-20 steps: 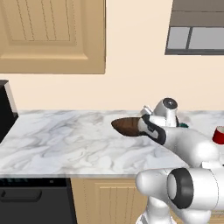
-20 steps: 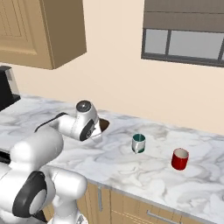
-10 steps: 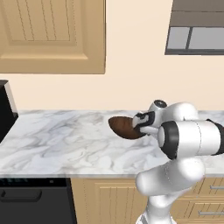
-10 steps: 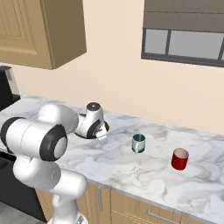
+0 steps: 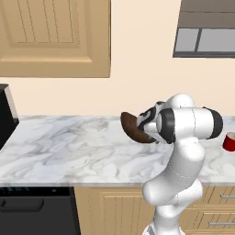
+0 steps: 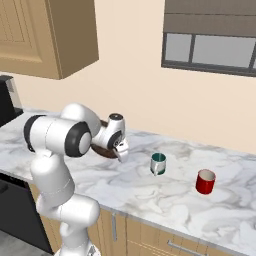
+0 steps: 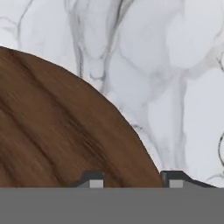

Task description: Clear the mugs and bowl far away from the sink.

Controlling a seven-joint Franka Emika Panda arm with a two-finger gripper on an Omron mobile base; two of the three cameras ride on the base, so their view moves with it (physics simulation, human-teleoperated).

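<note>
The dark brown wooden bowl (image 5: 132,127) sits tilted on the marble counter (image 5: 69,151) just left of my hand, and part of it shows behind the arm (image 6: 101,150). My gripper (image 5: 148,125) (image 6: 120,153) is at its rim. In the hand view the bowl (image 7: 57,131) fills the left side. There the gripper (image 7: 132,180) stands open, with the bowl's edge running down between the parted fingertips (image 7: 92,179). A teal mug (image 6: 158,163) and a red mug (image 6: 205,181) (image 5: 229,141) stand to the right of it. The sink is out of view.
A dark appliance (image 5: 6,114) stands at the counter's left end, above a black oven front (image 5: 36,211). Wooden wall cabinets (image 5: 55,36) hang overhead, and a window (image 6: 210,50) is at the right. Bare marble stretches left of the bowl.
The arm has folded so its big joints now stand in front of the cameras. The bowl stays at about the same spot. The fingers have parted.
</note>
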